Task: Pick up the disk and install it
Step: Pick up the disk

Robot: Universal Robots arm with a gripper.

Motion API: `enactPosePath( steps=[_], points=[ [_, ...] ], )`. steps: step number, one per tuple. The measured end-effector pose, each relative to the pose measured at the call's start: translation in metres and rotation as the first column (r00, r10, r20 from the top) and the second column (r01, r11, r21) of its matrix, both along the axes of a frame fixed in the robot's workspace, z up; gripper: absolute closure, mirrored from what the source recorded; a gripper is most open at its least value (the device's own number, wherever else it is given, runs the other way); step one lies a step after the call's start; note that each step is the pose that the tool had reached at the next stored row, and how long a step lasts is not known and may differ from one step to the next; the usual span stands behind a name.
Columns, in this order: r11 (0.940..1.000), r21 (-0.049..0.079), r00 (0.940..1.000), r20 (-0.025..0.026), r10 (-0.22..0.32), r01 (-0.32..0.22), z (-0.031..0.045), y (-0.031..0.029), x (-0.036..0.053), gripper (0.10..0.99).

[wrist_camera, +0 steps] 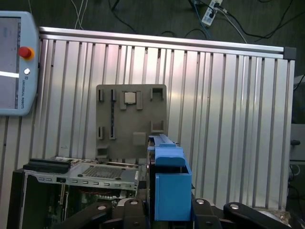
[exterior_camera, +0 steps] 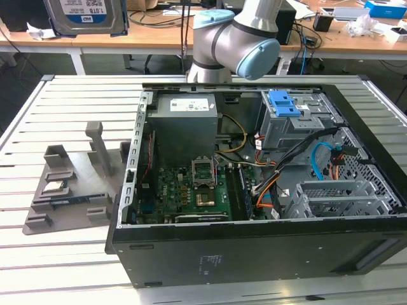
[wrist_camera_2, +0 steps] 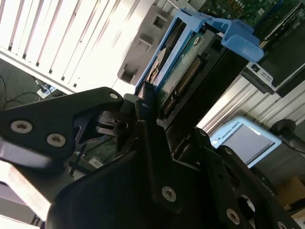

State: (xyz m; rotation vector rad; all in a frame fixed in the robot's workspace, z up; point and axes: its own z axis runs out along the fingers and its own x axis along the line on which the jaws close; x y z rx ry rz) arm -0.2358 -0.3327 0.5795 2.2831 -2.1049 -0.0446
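Work table (exterior_camera: 63, 101): slatted alu profile, pale grey, takes up most of the exterior view. Behind it are wooden desks (exterior_camera: 159, 35) w/ white legs (exterior_camera: 77, 62), cluttered w/ crumpled paper (exterior_camera: 364, 25), a blue box (exterior_camera: 385, 7) & cables. Floor (wrist_camera: 143, 16) is dark grey, w/ a power strip (wrist_camera: 208, 12) & loose leads lying just past the table edge. Strong glare on the slats (wrist_camera_2: 62, 43) in the second wrist view.

Exterior view: disk (exterior_camera: 86, 14) cropped by top edge; arm (exterior_camera: 236, 39) likewise cropped.

Bright blue frame on the disk (wrist_camera: 171, 191); silver ribbed table (wrist_camera: 228, 119).
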Motion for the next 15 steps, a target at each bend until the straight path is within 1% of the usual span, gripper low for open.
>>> enactPosePath(
  steps=[1, 5, 7, 8, 10, 14, 15],
  points=[
    [1.0000, 0.000, 1.0000, 0.0001, 0.000, 0.000, 0.0000, 0.0000, 0.0048, 0.722],
    [1.0000, 0.000, 1.0000, 0.0001, 0.000, 0.000, 0.0000, 0.0000, 0.0166, 0.722],
    [1.0000, 0.000, 1.0000, 0.0000, 0.000, 0.000, 0.0000, 0.0000, 0.0245, 0.722],
    [1.0000, 0.000, 1.0000, 0.0000, 0.000, 0.000, 0.0000, 0.0000, 0.0271, 0.722],
    [1.0000, 0.000, 1.0000, 0.0000, 0.000, 0.000, 0.0000, 0.0000, 0.0369, 0.722],
    [1.0000, 0.000, 1.0000, 0.0001, 0.000, 0.000, 0.0000, 0.0000, 0.0496, 0.722],
    [1.0000, 0.000, 1.0000, 0.0001, 0.000, 0.000, 0.0000, 0.0000, 0.0543, 0.722]
  ],
)
